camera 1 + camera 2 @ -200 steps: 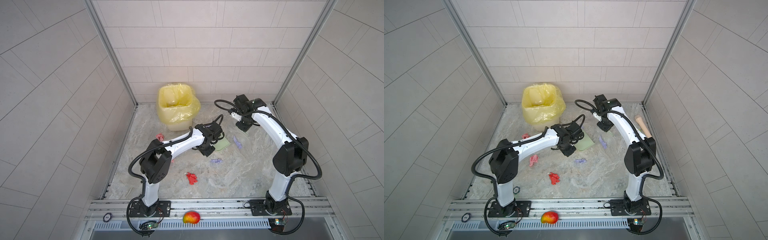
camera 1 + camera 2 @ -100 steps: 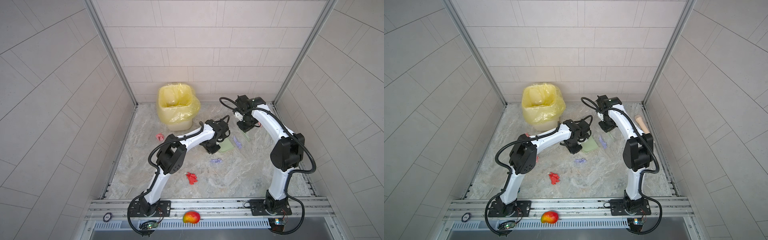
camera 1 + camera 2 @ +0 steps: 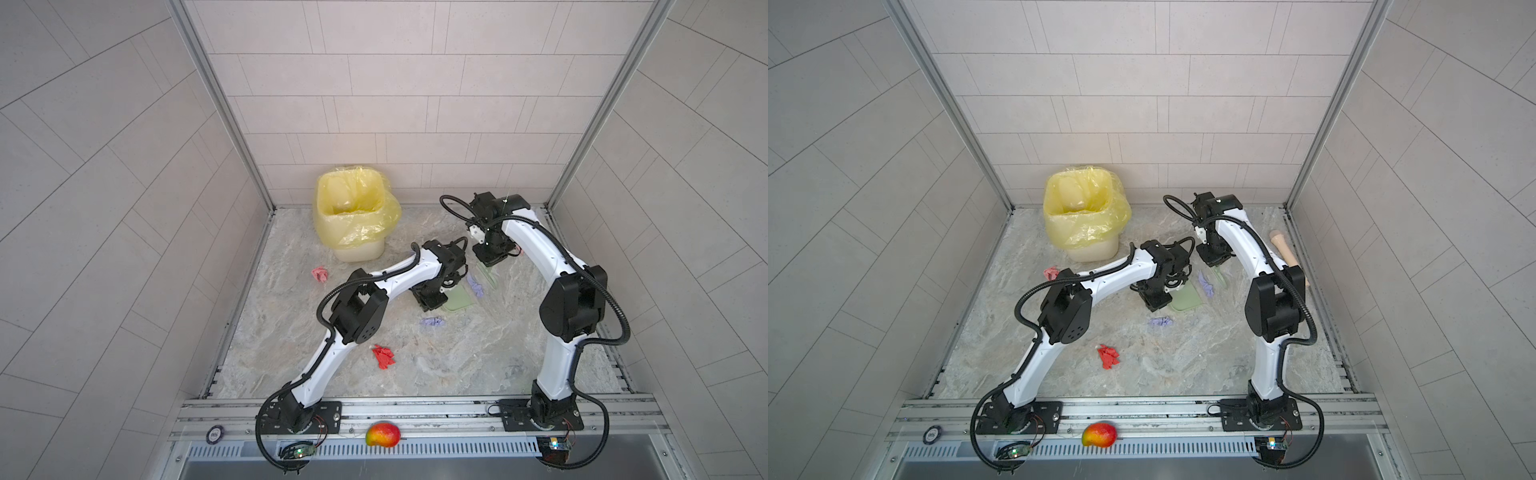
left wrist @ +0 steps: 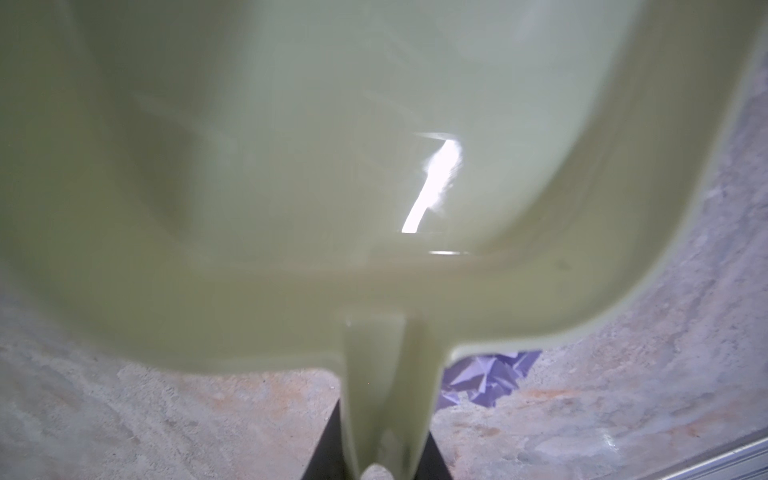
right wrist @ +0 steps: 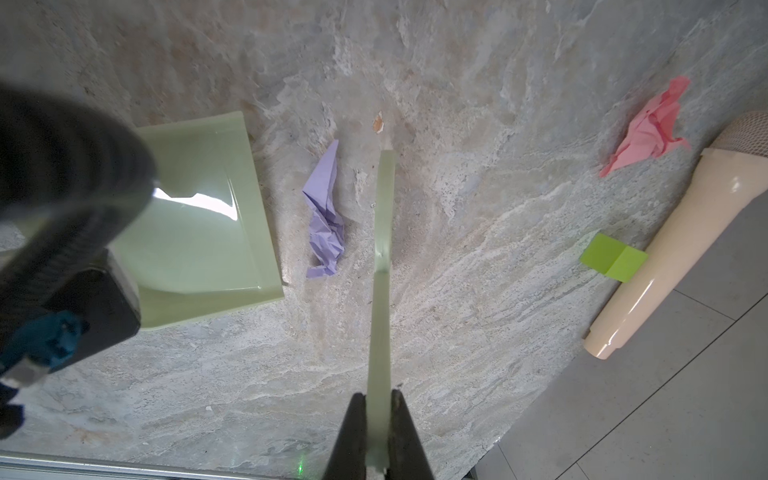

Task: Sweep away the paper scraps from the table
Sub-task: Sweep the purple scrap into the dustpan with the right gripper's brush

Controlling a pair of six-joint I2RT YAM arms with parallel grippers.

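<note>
My left gripper (image 3: 432, 297) is shut on the handle (image 4: 390, 395) of a pale green dustpan (image 3: 459, 300), which lies low over the table (image 3: 457, 365). My right gripper (image 5: 379, 411) is shut on a thin pale green scraper (image 5: 384, 249) that points down at the table. A lavender paper scrap (image 5: 326, 216) lies between the scraper and the dustpan's (image 5: 199, 216) open edge. Another lavender scrap (image 3: 432, 321) sits just in front of the pan. A red scrap (image 3: 383, 356) and a pink scrap (image 3: 320, 274) lie to the left. One more pink scrap (image 5: 648, 129) is near the right rail.
A bin lined with a yellow bag (image 3: 353, 216) stands at the back left. A cream handle (image 3: 1287, 253) and a small green paper square (image 5: 613, 257) lie along the right rail. A mango (image 3: 382, 434) rests on the front rail.
The left arm's elbow has swung right, and the dustpan has slid slightly right and forward. The right gripper with the scraper has barely moved.
</note>
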